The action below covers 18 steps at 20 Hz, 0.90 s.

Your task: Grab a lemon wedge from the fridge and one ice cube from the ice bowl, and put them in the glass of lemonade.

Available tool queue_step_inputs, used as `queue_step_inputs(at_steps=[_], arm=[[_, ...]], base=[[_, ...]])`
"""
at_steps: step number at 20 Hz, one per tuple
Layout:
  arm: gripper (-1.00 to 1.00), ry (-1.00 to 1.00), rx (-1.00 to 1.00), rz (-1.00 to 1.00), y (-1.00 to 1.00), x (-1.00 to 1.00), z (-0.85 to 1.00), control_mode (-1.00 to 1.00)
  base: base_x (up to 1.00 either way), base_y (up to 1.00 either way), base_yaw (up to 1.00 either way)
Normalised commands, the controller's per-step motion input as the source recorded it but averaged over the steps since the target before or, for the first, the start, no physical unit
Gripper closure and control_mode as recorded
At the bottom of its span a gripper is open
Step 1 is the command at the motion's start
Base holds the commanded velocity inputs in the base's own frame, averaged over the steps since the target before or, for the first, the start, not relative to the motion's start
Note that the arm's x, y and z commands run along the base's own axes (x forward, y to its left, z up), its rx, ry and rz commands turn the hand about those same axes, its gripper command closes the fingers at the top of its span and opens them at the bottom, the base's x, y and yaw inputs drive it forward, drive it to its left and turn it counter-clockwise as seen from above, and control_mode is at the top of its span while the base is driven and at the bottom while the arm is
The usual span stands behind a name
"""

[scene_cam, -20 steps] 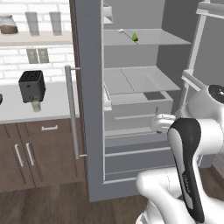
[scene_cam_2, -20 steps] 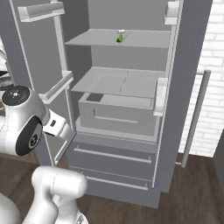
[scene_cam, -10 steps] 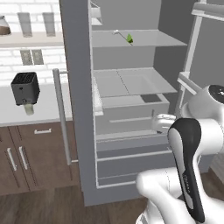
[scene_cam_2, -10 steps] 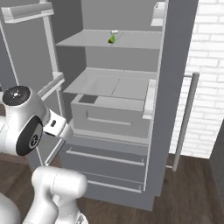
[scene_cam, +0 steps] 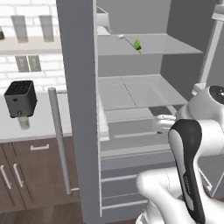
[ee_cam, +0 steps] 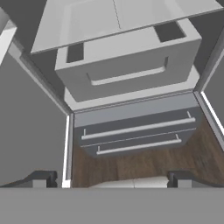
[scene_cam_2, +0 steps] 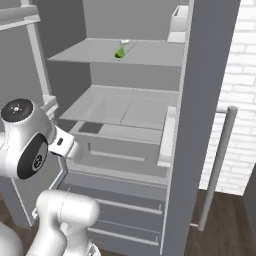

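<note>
Fingers (ee_cam: 43,178): two dark tips, set wide apart, holding nothing; gripper (ee_cam: 111,179) low before the fridge (scene_cam_2: 210,100), aimed down at its lower front.

Lemon wedge (scene_cam: 137,44): bright yellowish-green, on the upper glass shelf (scene_cam: 170,43), toward the front middle of that shelf; well above the gripper and apart from it.

Fridge: grey, both doors swung open. Left door (scene_cam: 78,109) stands edge-on, its silver bar handle (scene_cam: 59,140) facing the counter side. Right door carries a bar handle (scene_cam_2: 217,165) and small door bins (scene_cam_2: 167,135).

Interior below the wedge: second shelf (scene_cam_2: 125,107), then a pale crisper drawer (ee_cam: 127,61) with a recessed grip, pulled slightly forward. Two grey drawers (ee_cam: 135,133) with slim bar pulls sit lowest, above the dark wood floor (ee_cam: 144,164).

Obstructions: robot arm (scene_cam: 188,162) stands before the fridge's lower right; its hand sits near the crisper's right side.

Left of fridge: black toaster (scene_cam: 19,98) on the pale counter (scene_cam: 37,127), glass of lemonade (scene_cam: 24,123) just in front of it; dark brown cabinets (scene_cam: 30,175) beneath; white brick wall (scene_cam_2: 235,100) at the right.
</note>
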Motion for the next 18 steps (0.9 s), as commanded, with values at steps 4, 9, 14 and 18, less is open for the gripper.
queue_step_inputs(at_steps=[4, 9, 14, 18], arm=[[-1.0, 0.0, 0.0, 0.0, 0.0, 0.0, 0.0, 1.0], [-1.0, 0.0, 0.0, 0.0, 0.0, 0.0, 0.0, 1.0], [-1.0, 0.0, 0.0, 0.01, -0.04, 0.16, 0.1, -1.0], [-1.0, -0.02, 0.0, 0.01, 0.0, 0.11, 0.56, -1.0]], base=[[1.0, -0.21, 0.02], [0.98, -0.17, 0.01], [0.21, -0.04, 0.0], [0.0, 0.0, 0.0]])
